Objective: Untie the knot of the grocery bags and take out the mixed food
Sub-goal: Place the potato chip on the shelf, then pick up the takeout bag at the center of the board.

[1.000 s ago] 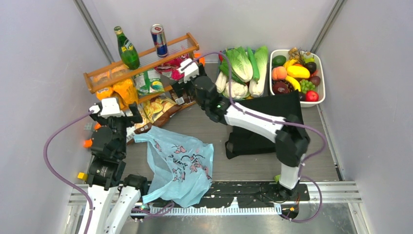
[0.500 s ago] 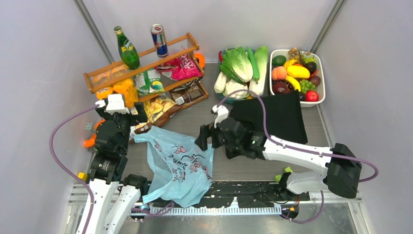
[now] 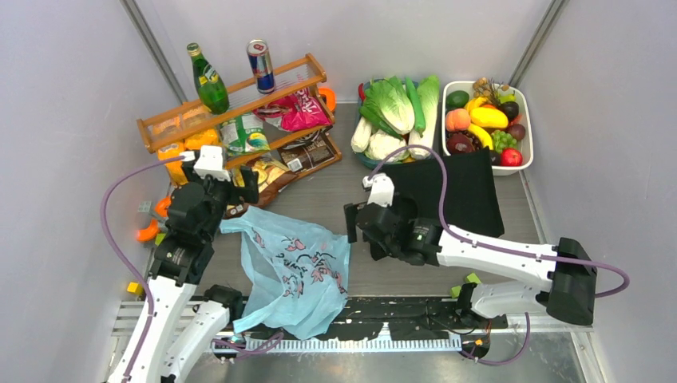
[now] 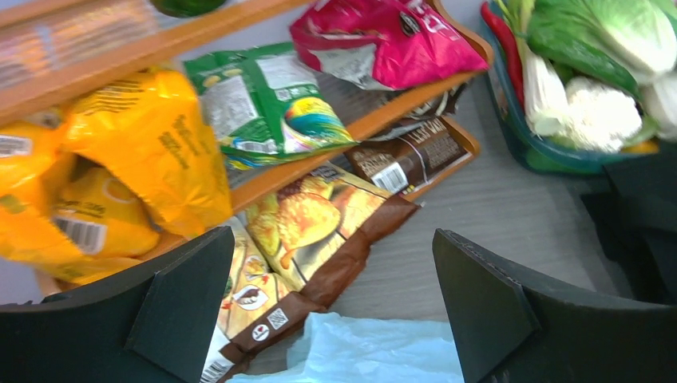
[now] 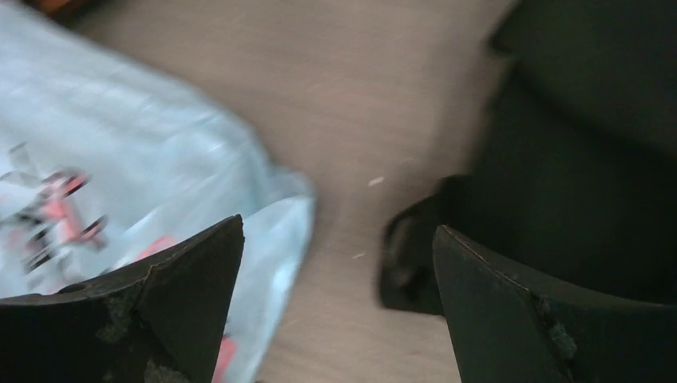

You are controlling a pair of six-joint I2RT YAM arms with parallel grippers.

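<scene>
The light-blue bag printed with pink figures lies crumpled at the near left. The black tote lies flat to its right. I cannot make out a knot on either bag. My right gripper hangs open over the bare strip between them, with the blue bag on its left and the tote on its right. My left gripper stands open above the blue bag's far edge, over a brown crisp pack. A pink packet and vegetables lie at the back.
A wooden rack at the back left carries a green bottle, a can and yellow packets. A white tray of fruit stands at the back right. Grey walls close in on both sides.
The right arm swung from the rack down to the gap between the two bags. The left gripper moved a little to the right. Both bags lie as before.
</scene>
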